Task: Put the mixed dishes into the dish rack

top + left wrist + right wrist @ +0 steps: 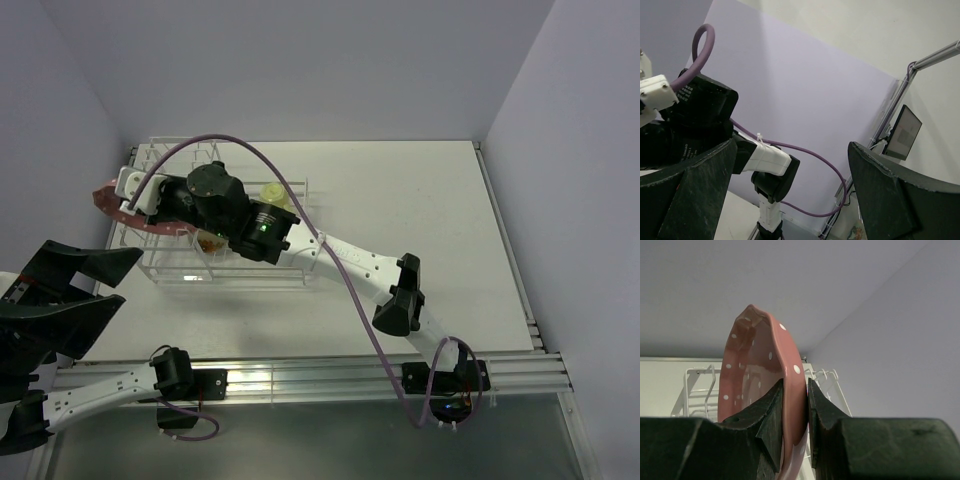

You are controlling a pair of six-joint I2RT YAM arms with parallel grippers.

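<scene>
My right gripper (140, 203) is shut on the rim of the pink white-dotted plate (118, 212), holding it on edge over the left end of the white wire dish rack (160, 268). In the right wrist view the plate (752, 365) stands upright, pinched between both fingers (771, 415), with rack wires (696, 390) behind it. A pale yellow-green mug (275, 194) sits in the rack behind the right arm. The other dishes are hidden by the arm. My left gripper (100, 285) is open and empty at the near left, off the table; its view (790, 200) shows the right arm, the wall and a screen on a metal frame.
The right arm (360, 270) stretches diagonally across the table from its base (445, 378), with a purple cable (300, 205) looping over the rack. The rack stands in the far left corner close to the walls. A small amber thing (208, 240) shows under the wrist, unclear.
</scene>
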